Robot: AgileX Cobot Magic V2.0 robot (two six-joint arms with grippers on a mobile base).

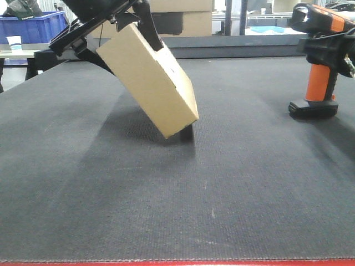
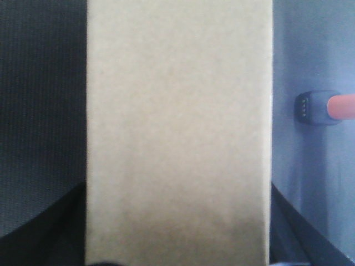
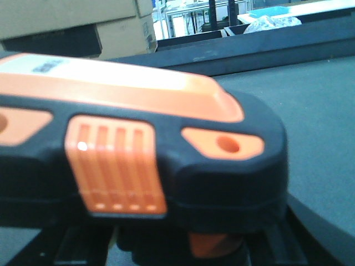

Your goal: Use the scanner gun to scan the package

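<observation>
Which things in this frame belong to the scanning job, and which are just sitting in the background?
Job:
package, held tilted over the mat
scanner, upright at the right

Lying about:
cardboard boxes, behind the table
blue crate, far left
cup, in front of the crate

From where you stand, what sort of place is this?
Probably a warehouse or parcel-handling workshop, perhaps a test lab. Cardboard boxes stand behind the dark mat, a blue crate sits back left, and a brown package and an orange scanner gun are out on the mat.
</observation>
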